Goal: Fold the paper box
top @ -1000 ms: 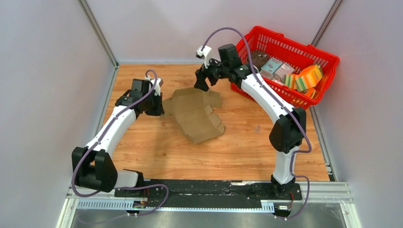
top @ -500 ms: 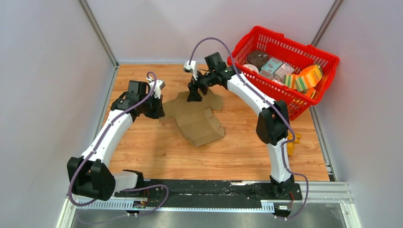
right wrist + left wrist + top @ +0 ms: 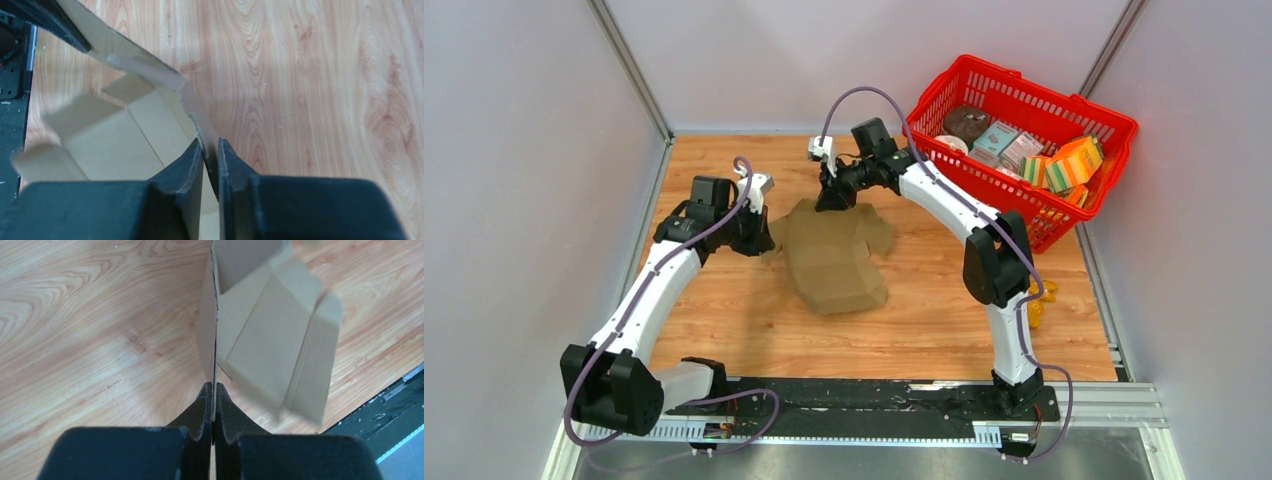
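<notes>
The paper box (image 3: 834,255) is a brown die-cut cardboard sheet, partly creased, held up over mid-table by both grippers. My left gripper (image 3: 759,235) is at its left edge, jaws shut on a thin flap that stands on edge between the fingertips (image 3: 213,390); the rest of the sheet (image 3: 270,340) spreads away beyond them. My right gripper (image 3: 832,200) is at the sheet's far edge. In the right wrist view its jaws (image 3: 210,147) are closed to a narrow slit with a cardboard flap (image 3: 195,112) running in between them. The left gripper's black finger (image 3: 55,22) shows in the top left corner.
A red basket (image 3: 1114,130) holding colourful packages stands at the back right, close behind the right arm. Small orange items (image 3: 1036,300) lie on the wood by the right arm's elbow. Grey walls enclose the table on three sides.
The right gripper came left and down from near the basket onto the sheet's far edge and closed on a flap. The sheet now hangs from both grippers and has shifted slightly toward the front.
</notes>
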Motion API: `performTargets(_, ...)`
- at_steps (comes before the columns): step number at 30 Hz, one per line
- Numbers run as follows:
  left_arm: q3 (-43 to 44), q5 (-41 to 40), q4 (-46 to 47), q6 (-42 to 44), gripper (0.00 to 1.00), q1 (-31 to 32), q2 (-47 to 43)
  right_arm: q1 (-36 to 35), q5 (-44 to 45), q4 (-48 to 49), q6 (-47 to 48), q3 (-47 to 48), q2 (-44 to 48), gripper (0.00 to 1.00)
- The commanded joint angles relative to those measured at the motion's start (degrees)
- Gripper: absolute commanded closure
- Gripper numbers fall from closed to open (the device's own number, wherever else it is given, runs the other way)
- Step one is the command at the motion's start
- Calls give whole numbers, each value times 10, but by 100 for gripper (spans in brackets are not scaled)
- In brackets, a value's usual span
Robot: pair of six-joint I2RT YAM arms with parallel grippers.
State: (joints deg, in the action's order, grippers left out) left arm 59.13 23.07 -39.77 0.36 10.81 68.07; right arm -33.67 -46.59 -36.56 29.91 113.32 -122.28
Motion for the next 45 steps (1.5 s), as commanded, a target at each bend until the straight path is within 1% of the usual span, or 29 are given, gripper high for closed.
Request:
performTargets(1,5,5,21,10,100,1,-15,1,-3,37,-7,-44,52,92)
performTargets(3,5,5,19,9,100,0,-18,3,-5,39,-10,-62,68,100)
performTargets(7,9,-10,15,6,100,0,-16,18,-20,53,-38,-120,100,100)
performTargets(9,14,-35,2,3,94,0,-12,26,-28,47,-49,-135,116,100)
performTargets(10,16,-70,0,-1,91,0,-12,26,-30,44,-52,-143,123,100)
performTargets(11,18,-92,-3,0,81,-1,-12,26,-25,46,-56,-157,131,100)
performTargets(13,21,-124,-5,-19,74,-1,-23,26,-7,45,-68,-164,134,100)
performTargets(14,24,-127,-4,-28,69,-1,-29,26,-3,45,-72,-162,133,100)
performTargets(15,27,-127,-4,-47,66,-1,-44,26,4,44,-87,-160,129,100)
performTargets(17,36,-92,6,-69,63,0,-62,26,13,50,-103,-151,123,100)
performTargets(18,36,-82,27,-101,62,1,-81,26,15,50,-110,-148,118,100)
performTargets(19,37,-74,39,-120,57,1,-91,26,18,53,-118,-144,115,100)
performTargets(21,48,-73,62,-160,57,5,-108,26,26,46,-119,-135,107,100)
performTargets(23,55,-75,81,-177,58,20,-112,26,31,43,-122,-134,106,100)
performTargets(24,59,-79,110,-192,60,40,-105,26,27,45,-123,-132,105,100)
performTargets(25,63,-86,123,-198,66,54,-95,26,23,46,-124,-131,104,100)
performTargets(26,71,-94,131,-200,70,64,-82,26,20,45,-124,-130,104,100)
performTargets(27,99,-108,123,-200,73,75,-47,26,18,46,-125,-129,105,100)
performTargets(28,119,-142,110,-199,79,95,-25,26,15,49,-126,-132,107,100)
performTargets(29,140,-157,86,-194,83,102,-3,25,14,54,-127,-135,111,100)
performTargets(30,175,-174,78,-193,86,109,38,26,12,60,-128,-138,114,100)
performTargets(31,188,-203,74,-193,92,115,56,26,12,63,-128,-144,115,100)
performTargets(33,214,-228,73,-192,94,120,97,26,16,68,-128,-148,121,100)
performTargets(34,223,-268,68,-191,95,123,108,26,16,69,-128,-151,123,100)
performTargets(35,230,-278,68,-186,96,128,118,26,16,72,-129,-154,125,100)
performTargets(37,248,-284,69,-180,96,136,144,25,16,79,-132,-155,125,100)
performTargets(41,264,-290,68,-167,98,177,176,26,11,86,-142,-150,120,100)
performTargets(43,252,-295,74,-169,100,187,174,26,10,89,-145,-147,117,100)
performTargets(45,229,-297,84,-180,100,199,167,25,11,87,-145,-145,116,100)
